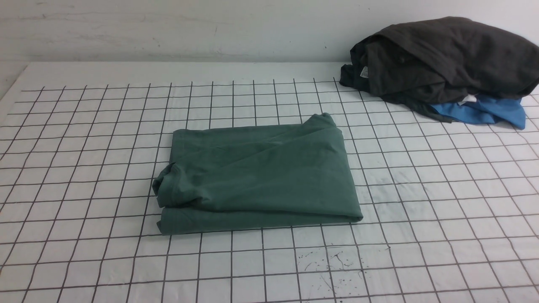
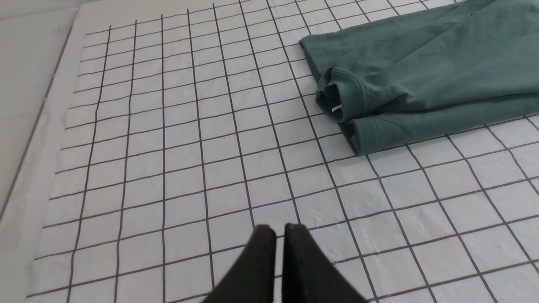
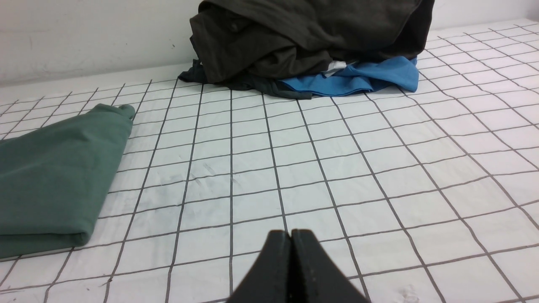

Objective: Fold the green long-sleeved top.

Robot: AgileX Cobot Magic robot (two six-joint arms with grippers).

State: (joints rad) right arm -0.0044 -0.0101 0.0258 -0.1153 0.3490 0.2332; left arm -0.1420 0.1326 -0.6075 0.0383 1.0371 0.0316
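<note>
The green long-sleeved top (image 1: 261,172) lies folded into a neat rectangle in the middle of the gridded table, its ribbed neck bunched at the left edge. It also shows in the left wrist view (image 2: 412,71), where a bit of white label peeks from the neck, and in the right wrist view (image 3: 54,176). My left gripper (image 2: 280,229) is shut and empty, hovering over bare cloth well clear of the top. My right gripper (image 3: 290,233) is shut and empty over bare cloth to the top's right. Neither gripper shows in the front view.
A charcoal-grey garment (image 1: 442,59) is heaped on a bright blue garment (image 1: 484,111) at the back right corner, against the wall. Both show in the right wrist view, grey (image 3: 303,38) over blue (image 3: 358,78). The white grid cloth (image 1: 84,168) covers the table.
</note>
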